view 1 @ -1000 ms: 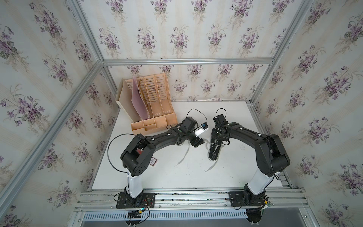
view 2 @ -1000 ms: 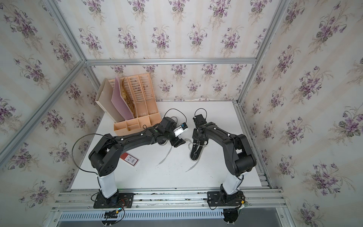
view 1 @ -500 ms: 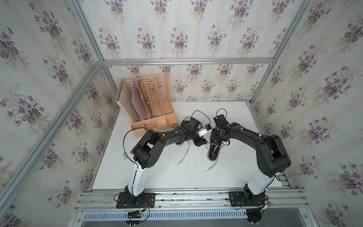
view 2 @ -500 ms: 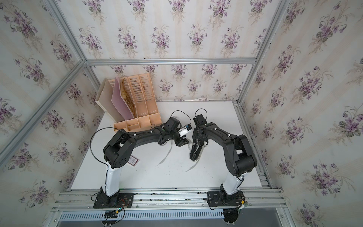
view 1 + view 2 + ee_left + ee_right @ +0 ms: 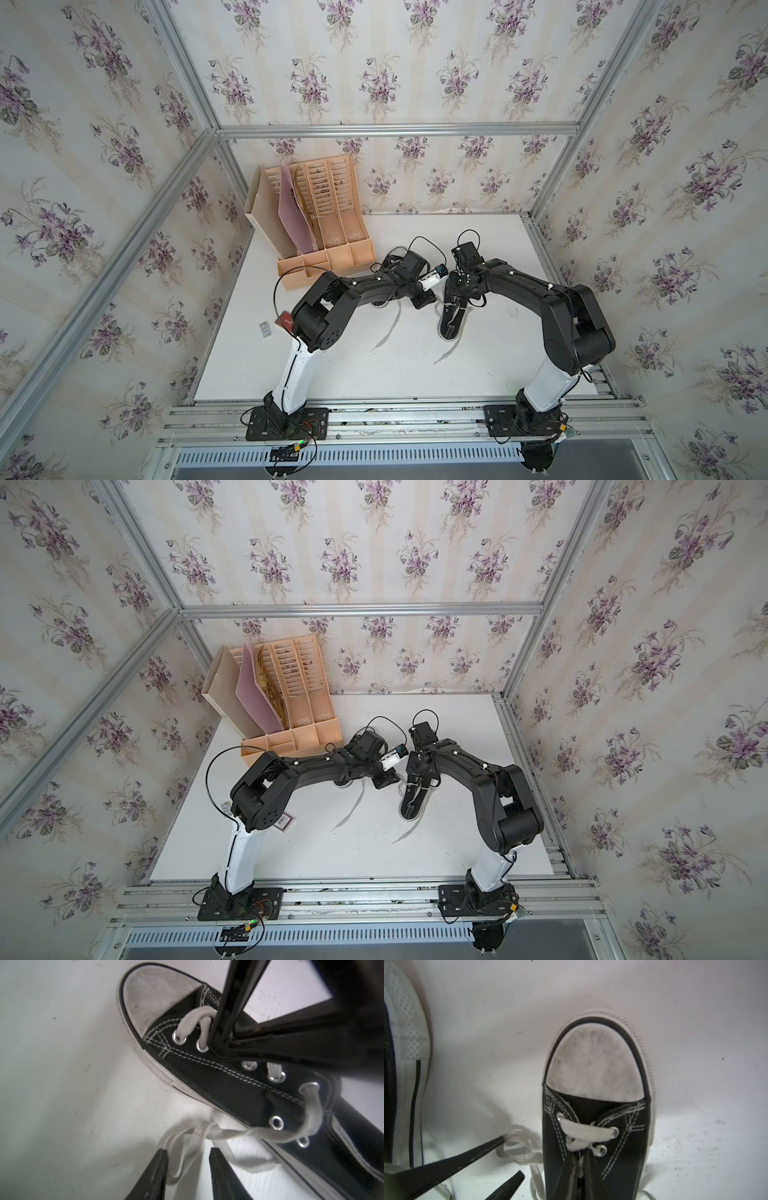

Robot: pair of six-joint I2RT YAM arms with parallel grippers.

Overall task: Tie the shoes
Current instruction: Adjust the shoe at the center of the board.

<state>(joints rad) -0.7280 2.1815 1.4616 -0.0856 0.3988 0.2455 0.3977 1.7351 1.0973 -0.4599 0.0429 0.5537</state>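
Organizer (image 5: 337, 195) holds 1 pink folder (image 5: 291, 220); left pincer (image 5: 188, 1150) spread around lace (image 5: 199, 1131); right pincer (image 5: 218, 1046) pressed together, seemingly atop shoe (image 5: 207, 1076).

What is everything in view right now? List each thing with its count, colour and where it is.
table: one, white, under everything.
first shoe: one, black with white toe cap, mid-table.
second shoe: one, same colours, to its left, mostly under the left arm.
laces: white-grey, untied, two loose ends trailing toward the front.
file organiser: one, peach, back left of the table.
pink sheet: one, standing in the organiser.
red card: one, left side, by the left arm's elbow.
small tag: one, grey-white, beside the red card.
left gripper: one, black, open around a lace loop.
right gripper: one, black, shut, tips on the first shoe's lacing.
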